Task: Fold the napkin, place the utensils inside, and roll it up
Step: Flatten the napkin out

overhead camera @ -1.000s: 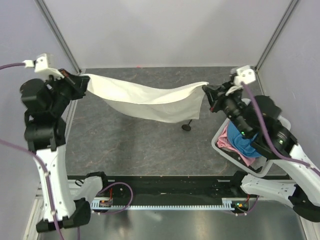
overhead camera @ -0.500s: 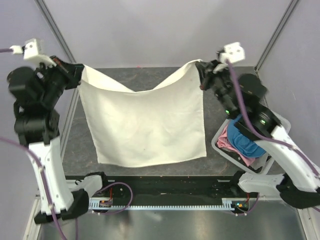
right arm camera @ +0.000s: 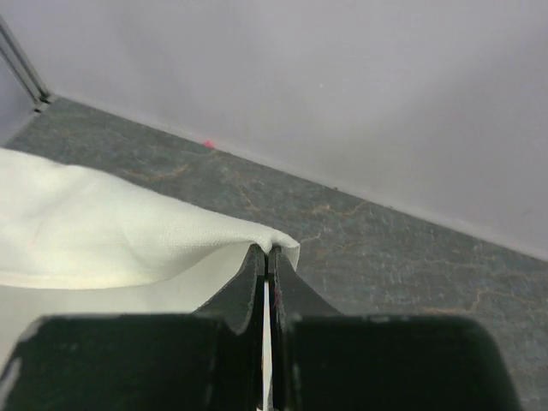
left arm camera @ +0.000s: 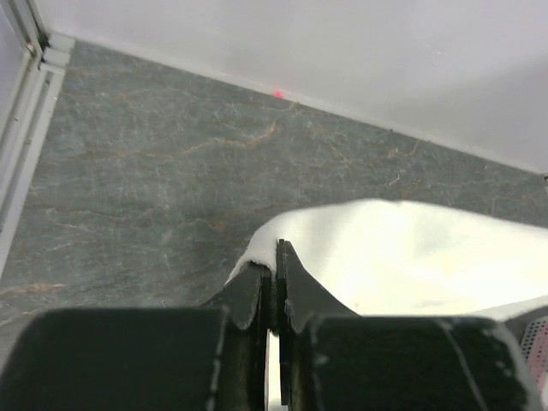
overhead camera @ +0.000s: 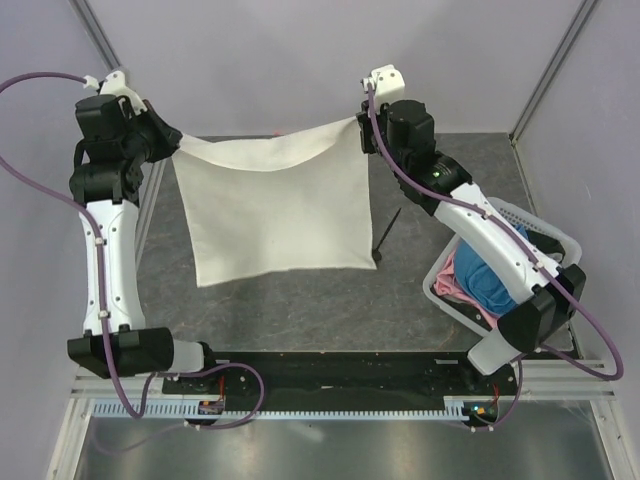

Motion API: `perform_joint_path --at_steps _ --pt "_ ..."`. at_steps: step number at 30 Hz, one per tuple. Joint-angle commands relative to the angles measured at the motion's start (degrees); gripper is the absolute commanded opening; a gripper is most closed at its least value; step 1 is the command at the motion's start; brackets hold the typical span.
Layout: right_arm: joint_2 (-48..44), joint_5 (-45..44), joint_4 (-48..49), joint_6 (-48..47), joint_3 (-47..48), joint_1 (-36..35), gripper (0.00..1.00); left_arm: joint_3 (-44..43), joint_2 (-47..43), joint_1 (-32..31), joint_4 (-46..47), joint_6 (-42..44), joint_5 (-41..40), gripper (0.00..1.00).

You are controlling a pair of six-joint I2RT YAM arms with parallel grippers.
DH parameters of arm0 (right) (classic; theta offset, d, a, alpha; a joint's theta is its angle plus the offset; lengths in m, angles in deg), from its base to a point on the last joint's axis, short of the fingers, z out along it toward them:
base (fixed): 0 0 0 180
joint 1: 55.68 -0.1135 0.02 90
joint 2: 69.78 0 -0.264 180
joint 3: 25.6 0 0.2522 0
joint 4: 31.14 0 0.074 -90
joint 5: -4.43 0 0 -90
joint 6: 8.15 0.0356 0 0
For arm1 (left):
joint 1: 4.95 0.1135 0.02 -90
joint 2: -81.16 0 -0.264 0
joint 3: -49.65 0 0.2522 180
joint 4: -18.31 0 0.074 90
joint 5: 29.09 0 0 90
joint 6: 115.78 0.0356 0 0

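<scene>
The slim black utensil (overhead camera: 388, 230) lies on the dark, mottled table (overhead camera: 300, 300), just right of the napkin (overhead camera: 275, 210) and near its lower right corner. A white basket (overhead camera: 562, 240), partly behind the right arm, holds a blue cloth (overhead camera: 490, 285) and a pink cloth (overhead camera: 450, 285). The left gripper (overhead camera: 170, 148) and right gripper (overhead camera: 362, 130) each pinch one top corner. The soft cream napkin hangs between them as a smooth sheet above the table.
</scene>
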Motion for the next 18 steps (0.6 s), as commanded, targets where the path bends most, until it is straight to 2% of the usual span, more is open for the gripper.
perform_joint_path --at_steps 1,6,10,18 --pt "-5.9 3.6 5.2 -1.8 1.3 -0.1 0.0 1.4 -7.6 0.2 4.5 3.7 -2.7 0.02" --pt "-14.5 5.4 5.5 -2.6 -5.2 -1.2 0.0 6.3 -18.6 0.2 4.1 4.5 -5.1 0.02" --pt "-21.9 5.4 4.5 -4.5 -8.1 -4.2 0.0 6.5 -25.1 0.2 1.3 4.8 -5.7 0.02" --pt "-27.6 6.0 1.1 -3.2 -4.4 -8.6 0.0 -7.3 -26.8 0.2 -10.4 5.8 -7.5 0.02"
